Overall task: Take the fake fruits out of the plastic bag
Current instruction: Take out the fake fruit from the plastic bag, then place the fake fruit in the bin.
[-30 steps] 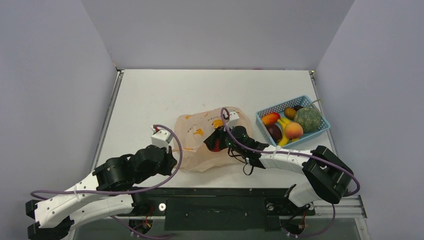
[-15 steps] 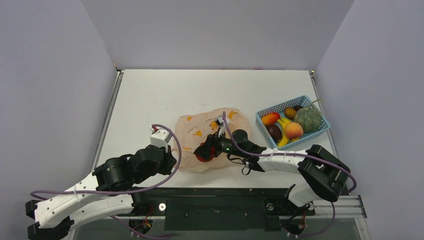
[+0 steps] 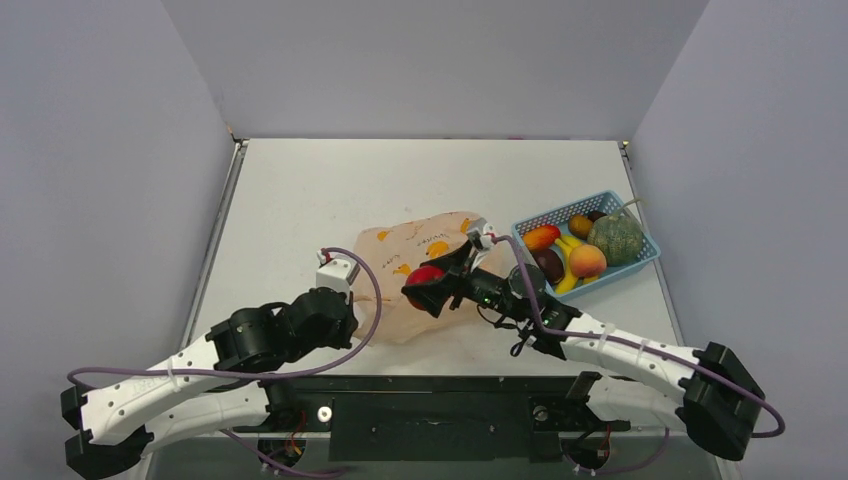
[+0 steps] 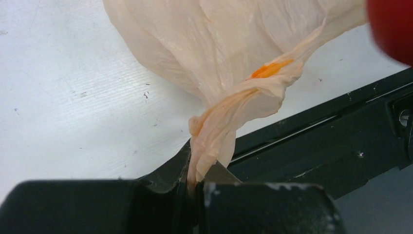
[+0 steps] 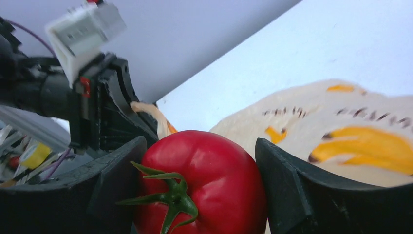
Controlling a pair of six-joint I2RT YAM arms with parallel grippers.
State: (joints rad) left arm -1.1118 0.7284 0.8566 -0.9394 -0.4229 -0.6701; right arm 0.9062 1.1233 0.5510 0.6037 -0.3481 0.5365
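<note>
The peach-orange plastic bag with banana prints lies slack in the middle of the table. My left gripper is shut on its twisted near-left edge, and the film runs down between the jaws. My right gripper is shut on a glossy red fruit with a green stalk, held above the bag's near side. In the right wrist view the red fruit fills the gap between both pads, with the bag behind it. Whether the bag holds more fruit is hidden.
A light blue basket stands at the right and holds a green melon, a peach, a mango, a dark maroon fruit and a banana. The black base rail runs close under the left gripper.
My right gripper has come up and to the right out of the bag with the red fruit in it. The left gripper has barely moved, still holding the bag's edge.
</note>
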